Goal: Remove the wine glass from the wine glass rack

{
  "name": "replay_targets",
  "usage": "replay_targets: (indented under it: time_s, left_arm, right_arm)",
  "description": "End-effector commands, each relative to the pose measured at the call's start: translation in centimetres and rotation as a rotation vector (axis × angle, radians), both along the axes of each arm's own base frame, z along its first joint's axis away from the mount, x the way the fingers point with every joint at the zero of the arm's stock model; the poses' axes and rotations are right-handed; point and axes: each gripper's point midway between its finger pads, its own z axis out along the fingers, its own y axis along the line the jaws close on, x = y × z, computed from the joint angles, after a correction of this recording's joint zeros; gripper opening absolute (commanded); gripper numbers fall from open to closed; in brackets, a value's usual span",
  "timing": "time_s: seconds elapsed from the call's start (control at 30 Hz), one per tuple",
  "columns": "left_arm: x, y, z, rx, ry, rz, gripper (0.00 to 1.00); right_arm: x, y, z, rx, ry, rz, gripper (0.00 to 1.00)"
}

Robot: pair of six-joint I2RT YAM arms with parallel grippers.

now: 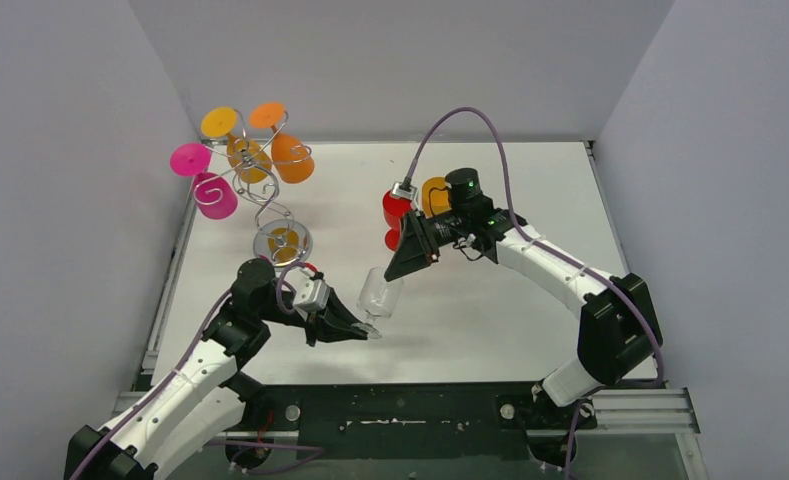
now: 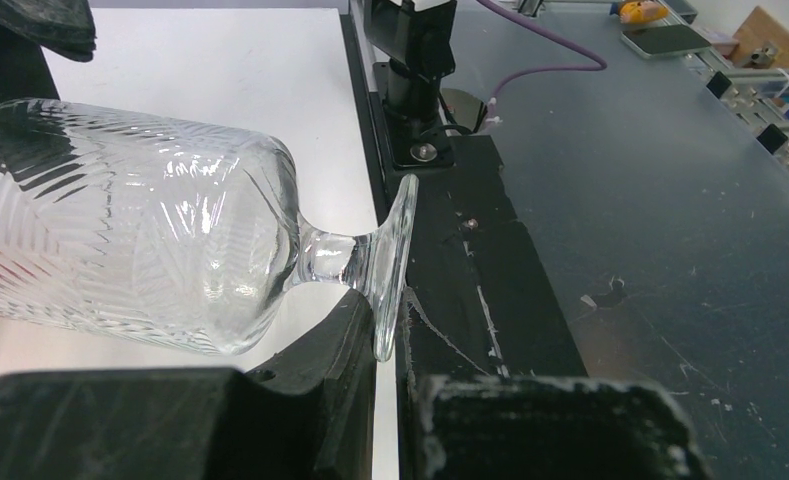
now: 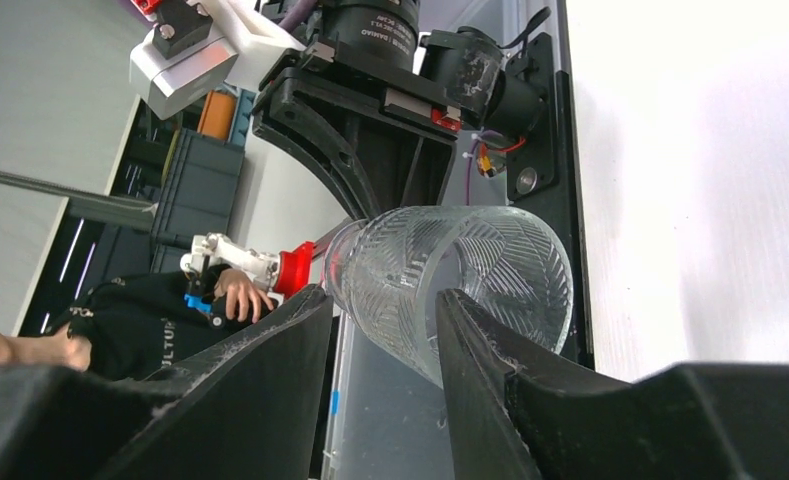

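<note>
Left end effector clenches the clear wine glass by its foot — right end effector straddles the bowl's rim, jaws parted; grip unclear.

Clear wine glass tilted, off rack.

Clear herringbone-etched wine glass

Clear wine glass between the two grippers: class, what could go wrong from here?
The left gripper pinches the clear wine glass only at its stem and foot; tilted as it is, it could pivot or slip out.
The right gripper straddles the thin rim with its fingers; closing there might chip it or knock the glass loose.
</note>
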Motion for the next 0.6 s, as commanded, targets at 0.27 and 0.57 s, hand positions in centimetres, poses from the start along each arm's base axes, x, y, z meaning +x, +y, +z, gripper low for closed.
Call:
replay_targets:
  time_s: [0.27, 0.57]
  left_arm:
    - [-0.6, 0.0, 2.4, -0.045, -0.121, -0.075, 0.0]
    - [-0.2, 0.1, 2.1, -0.013, -0.144, -0.06, 0.0]
  right_arm:
    - [-1.3, 0.3, 2.4, 0.057, -0.022, 0.084, 0.32]
    - [-3.0, 0.5, 2.8, 0.059, -0.003, 0.145, 0.28]
